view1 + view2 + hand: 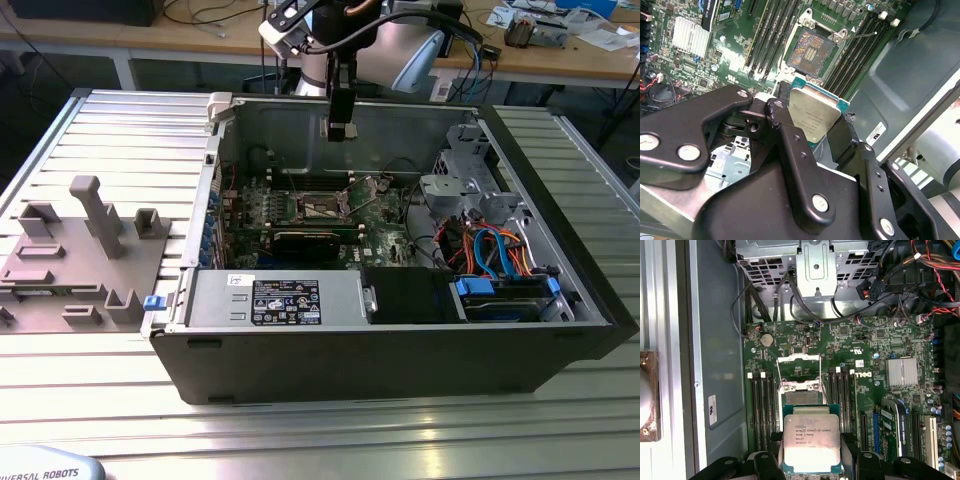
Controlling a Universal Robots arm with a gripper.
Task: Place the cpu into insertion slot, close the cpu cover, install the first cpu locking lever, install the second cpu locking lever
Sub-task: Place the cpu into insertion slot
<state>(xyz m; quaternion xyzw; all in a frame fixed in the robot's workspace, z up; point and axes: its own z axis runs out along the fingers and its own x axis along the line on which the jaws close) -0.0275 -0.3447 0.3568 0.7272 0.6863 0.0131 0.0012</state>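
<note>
Exterior view: the jaws were seen poised over the open computer case (380, 350), well above the green motherboard (385, 225) mounted on its floor. In the second wrist view the jaws were closed on the cpu (812, 112), which was gripped by two opposite edges with its silvery top face exposed. The chip was held in the air, apart from the board.

The insertion slot (810, 50) was seen bare, with its contact field uncovered and nothing seated in it. In the first wrist view the cpu cover (799, 357) appeared to be swung up off the socket. Whether the locking levers were released could not be told.

The step in hand was judged to be the first one, placement of the chip. The cover and both levers had not yet been dealt with. Placement was judged to call for the chip to be squared with the socket rim, levelled, and set down flat without being dragged across the contacts.

The case held the motherboard, a grey power supply box (285, 300) along its near wall, and a drive cage (500, 290) with blue and orange cables at the exterior view's right. A grey fixture plate (80, 260) with moulded holders was laid on the ribbed counter (300, 430), just beside the case at the exterior view's left.
</note>
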